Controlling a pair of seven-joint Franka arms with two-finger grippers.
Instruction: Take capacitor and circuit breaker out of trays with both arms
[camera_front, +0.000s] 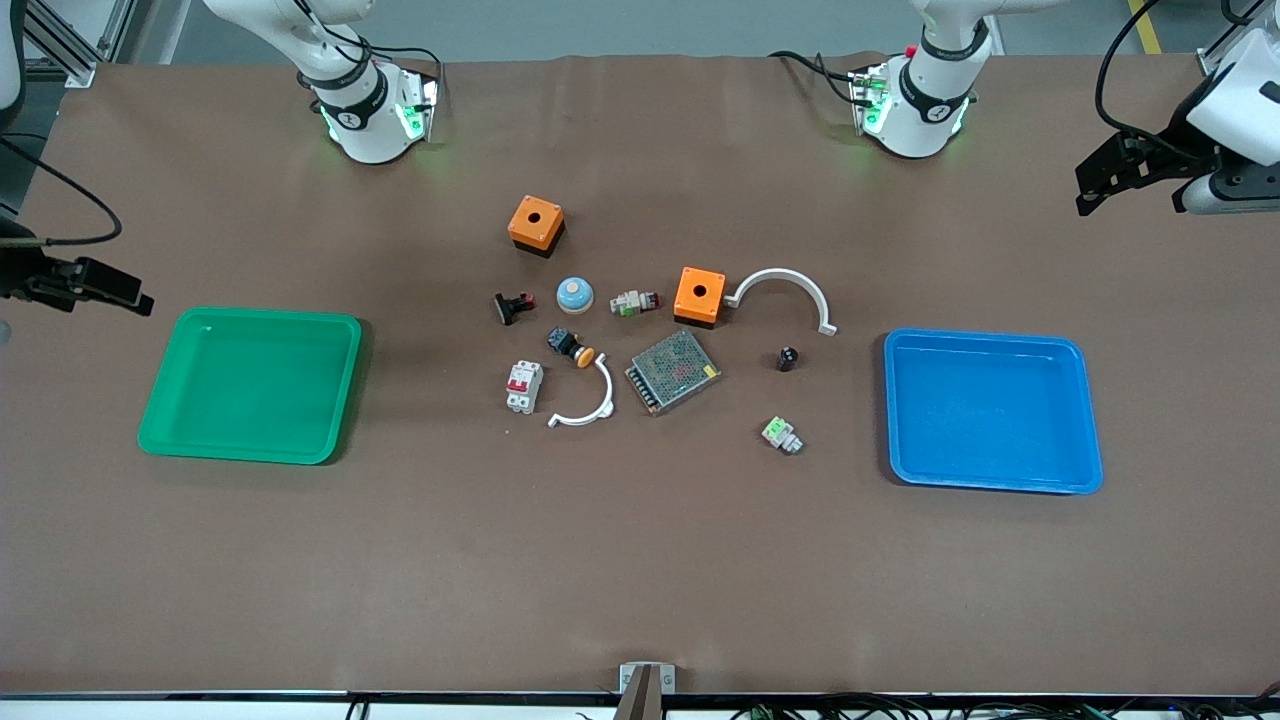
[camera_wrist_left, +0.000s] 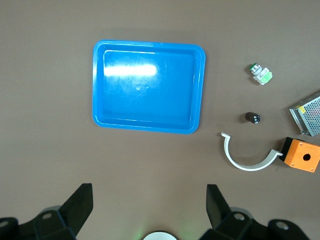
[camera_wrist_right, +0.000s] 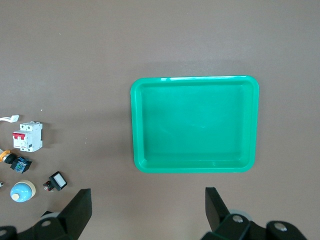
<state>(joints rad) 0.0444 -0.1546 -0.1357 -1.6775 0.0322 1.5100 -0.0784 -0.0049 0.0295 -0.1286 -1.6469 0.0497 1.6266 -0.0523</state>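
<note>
Front view: a brown mat-covered desk (camera_front: 640, 580) w/ parts clustered at its centre, green tray (camera_front: 252, 385) toward the right arm's end, blue tray (camera_front: 992, 411) toward the left arm's end, both holding nothing. The breaker (camera_front: 524, 386), white w/ red lever, lies on the mat at the cluster's edge toward the green tray, just beside a white curved piece (camera_front: 588, 400); the capacitor (camera_front: 788, 358), a tiny black cylinder, stands apart on the mat between a metal mesh-topped box (camera_front: 672, 372) and the blue tray. Two orange boxes (camera_front: 536, 226) sit nearer the arm bases; green status lights glow at both bases along the desk's top edge. The left gripper (camera_front: 1100, 185) hangs high near the desk corner at the left arm's end, the right gripper (camera_front: 140, 299) over the desk edge by the green tray; the left arm waits, the right arm is moving. Cables and grey floor show past the desk's edges. Left wrist view: the left gripper (camera_wrist_left: 150, 207) w/ fingers spread wide, holding nothing, over bare mat near the blue tray (camera_wrist_left: 100, 85); capacitor (camera_wrist_left: 253, 118) visible on the mat. Right wrist view: the right gripper (camera_wrist_right: 149, 210) also spread wide, nothing held, above the mat by the green tray (camera_wrist_right: 135, 125); breaker (camera_wrist_right: 28, 136) in sight. No readable writing or brand marks on any part.
</note>
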